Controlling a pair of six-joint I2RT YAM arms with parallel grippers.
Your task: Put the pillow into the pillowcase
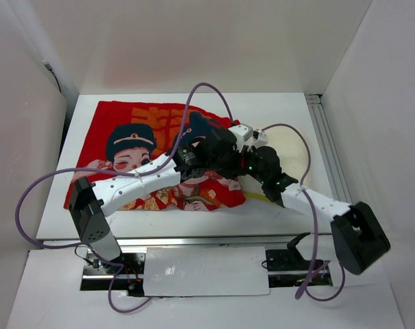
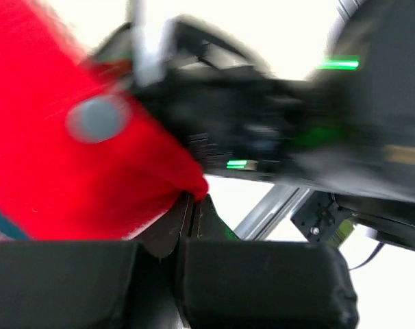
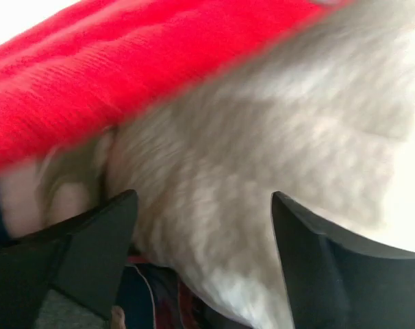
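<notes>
The red pillowcase (image 1: 135,140) with cartoon figures lies flat on the table's left and middle. The cream pillow (image 1: 290,147) lies at the right, its left part going under the case's right edge. My left gripper (image 1: 197,147) is shut on the red pillowcase's edge (image 2: 187,181) and holds it lifted. My right gripper (image 1: 243,164) is open, its fingers (image 3: 105,226) at either side of the dimpled pillow (image 3: 262,157), which sits under the raised red fabric (image 3: 125,68).
White walls enclose the table on three sides. A metal rail (image 1: 327,144) runs along the right side. Purple cables (image 1: 214,92) loop above both arms. A white plate (image 1: 204,271) lies between the arm bases at the near edge.
</notes>
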